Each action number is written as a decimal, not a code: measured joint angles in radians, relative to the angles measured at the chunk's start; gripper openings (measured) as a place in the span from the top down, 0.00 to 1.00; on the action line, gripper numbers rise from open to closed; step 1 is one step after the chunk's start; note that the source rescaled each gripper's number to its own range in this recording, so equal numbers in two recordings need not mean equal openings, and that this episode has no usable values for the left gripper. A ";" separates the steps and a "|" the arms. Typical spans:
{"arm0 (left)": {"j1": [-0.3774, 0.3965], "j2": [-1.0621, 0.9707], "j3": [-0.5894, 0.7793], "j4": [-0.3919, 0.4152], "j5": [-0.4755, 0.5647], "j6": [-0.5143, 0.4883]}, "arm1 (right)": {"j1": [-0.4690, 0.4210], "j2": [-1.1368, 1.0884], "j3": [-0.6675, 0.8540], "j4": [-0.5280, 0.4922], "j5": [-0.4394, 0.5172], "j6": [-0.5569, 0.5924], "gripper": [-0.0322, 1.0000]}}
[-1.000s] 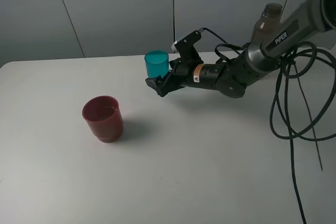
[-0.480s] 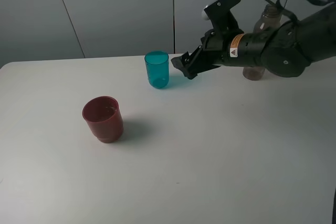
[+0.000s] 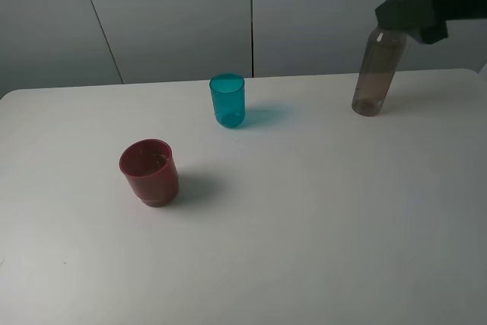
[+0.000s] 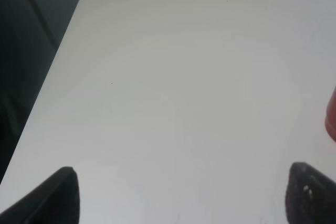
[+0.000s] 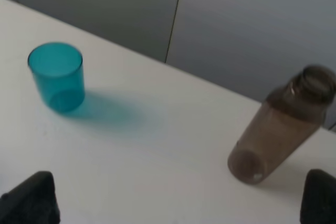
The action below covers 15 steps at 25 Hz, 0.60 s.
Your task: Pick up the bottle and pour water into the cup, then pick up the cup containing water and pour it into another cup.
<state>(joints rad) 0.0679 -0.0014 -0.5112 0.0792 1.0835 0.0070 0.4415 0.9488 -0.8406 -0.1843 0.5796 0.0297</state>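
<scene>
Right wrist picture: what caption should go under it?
Teal cup and uncapped bottle standing apart on the white table, open gripper above.

place: lab (probably) | evidence: bare white table (image 3: 304, 249), grey wall panels (image 3: 175, 13)

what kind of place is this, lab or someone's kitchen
Most likely a lab test bench: a bare white table against plain grey wall panels, holding only a bottle, teal cup and red cup.
</scene>
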 joint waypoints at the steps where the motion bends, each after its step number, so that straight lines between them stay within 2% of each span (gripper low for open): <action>1: 0.000 0.000 0.000 0.000 0.000 0.000 | 0.000 -0.047 0.000 0.044 0.070 -0.030 0.00; 4: 0.000 0.000 0.000 0.000 0.000 0.000 | 0.000 -0.204 0.017 0.122 0.277 -0.103 0.00; 7: 0.000 0.000 0.000 0.000 0.000 0.000 | 0.000 -0.345 0.069 0.147 0.404 -0.119 0.00; 11: 0.000 0.000 0.000 0.000 0.000 0.000 | 0.000 -0.534 0.172 0.149 0.507 -0.120 0.00; 15: 0.000 0.000 0.000 0.000 0.000 0.000 | 0.000 -0.726 0.234 0.151 0.527 -0.123 0.00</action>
<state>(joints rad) 0.0679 -0.0014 -0.5112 0.0792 1.0835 0.0070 0.4415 0.2233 -0.6063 -0.0334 1.1070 -0.0929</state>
